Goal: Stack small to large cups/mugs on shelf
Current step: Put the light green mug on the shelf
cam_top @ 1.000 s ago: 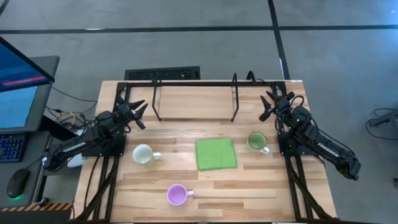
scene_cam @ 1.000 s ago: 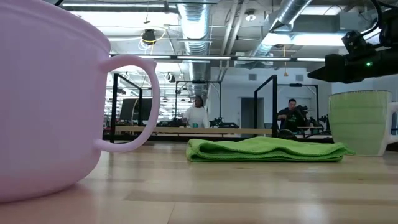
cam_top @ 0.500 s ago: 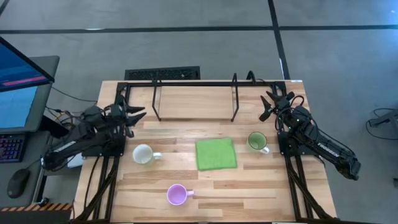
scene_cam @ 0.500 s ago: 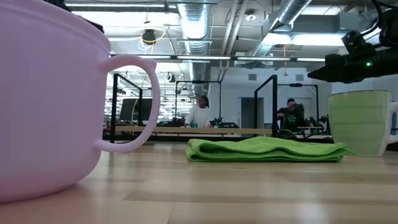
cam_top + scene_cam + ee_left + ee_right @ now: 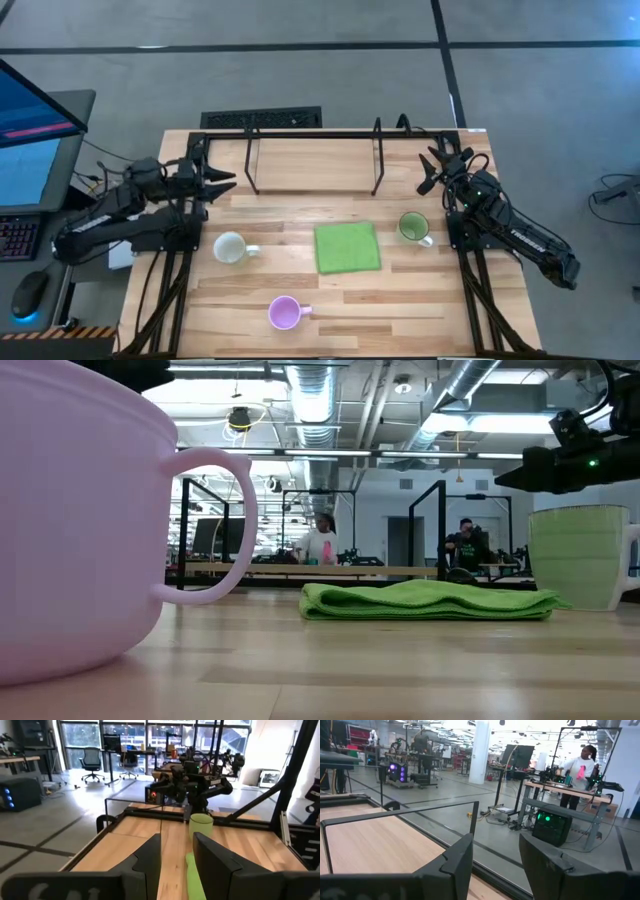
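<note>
On the table (image 5: 420, 300), the pink mug (image 5: 285, 313) sits nearest, the white mug (image 5: 229, 247) and green mug (image 5: 412, 227) behind it, all clear of both grippers. The left gripper (image 5: 222, 183) and right gripper (image 5: 433, 168) hover apart-jawed and empty beside the shelf (image 5: 312, 163). The low view and right wrist view show people (image 5: 321, 543) beyond.

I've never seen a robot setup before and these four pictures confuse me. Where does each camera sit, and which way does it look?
High view: overhead, looking down; both arms, light-wood wire-framed shelf.
Low view: tabletop height, looking across; big light-purple mug, folded green cloth.
Left wrist view: behind the left tool, facing the right arm.
Right wrist view: behind the right tool, facing the room.
Shared: the green mug shows in high, low and left wrist views.
</note>
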Robot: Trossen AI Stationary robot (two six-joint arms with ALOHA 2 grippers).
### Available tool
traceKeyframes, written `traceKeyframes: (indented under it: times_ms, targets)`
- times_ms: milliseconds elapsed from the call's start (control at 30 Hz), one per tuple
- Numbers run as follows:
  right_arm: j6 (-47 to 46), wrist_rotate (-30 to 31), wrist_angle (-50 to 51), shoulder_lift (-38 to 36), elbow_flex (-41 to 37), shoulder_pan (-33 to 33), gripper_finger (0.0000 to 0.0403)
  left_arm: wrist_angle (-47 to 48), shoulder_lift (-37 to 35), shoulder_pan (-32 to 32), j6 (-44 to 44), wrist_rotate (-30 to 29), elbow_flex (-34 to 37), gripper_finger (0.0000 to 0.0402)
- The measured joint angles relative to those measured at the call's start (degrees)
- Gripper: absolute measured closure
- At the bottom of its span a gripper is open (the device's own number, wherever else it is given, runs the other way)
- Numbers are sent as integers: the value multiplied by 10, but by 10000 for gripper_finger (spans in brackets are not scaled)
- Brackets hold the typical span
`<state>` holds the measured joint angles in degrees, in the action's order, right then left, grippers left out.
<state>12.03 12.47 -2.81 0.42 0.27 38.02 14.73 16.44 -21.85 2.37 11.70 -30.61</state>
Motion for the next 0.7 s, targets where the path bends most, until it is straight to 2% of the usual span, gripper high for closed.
traceKeyframes:
  times_ms: [167, 267, 500, 633, 700]
  targets:
    - [0, 0, 0, 0, 0, 0, 219, 31, 1, 0, 6, -2, -8, 296]
    - [0, 0, 0, 0, 0, 0, 219, 54, 1, 0, 7, -2, -8, 279]
    - [0, 0, 0, 0, 0, 0, 219, 72, 13, 0, -21, -1, -8, 186]
    - [0, 0, 0, 0, 0, 0, 219, 76, 14, 0, -28, 21, -9, 138]
    - [0, 0, 0, 0, 0, 0, 219, 109, 17, 0, -26, 37, -19, 123]
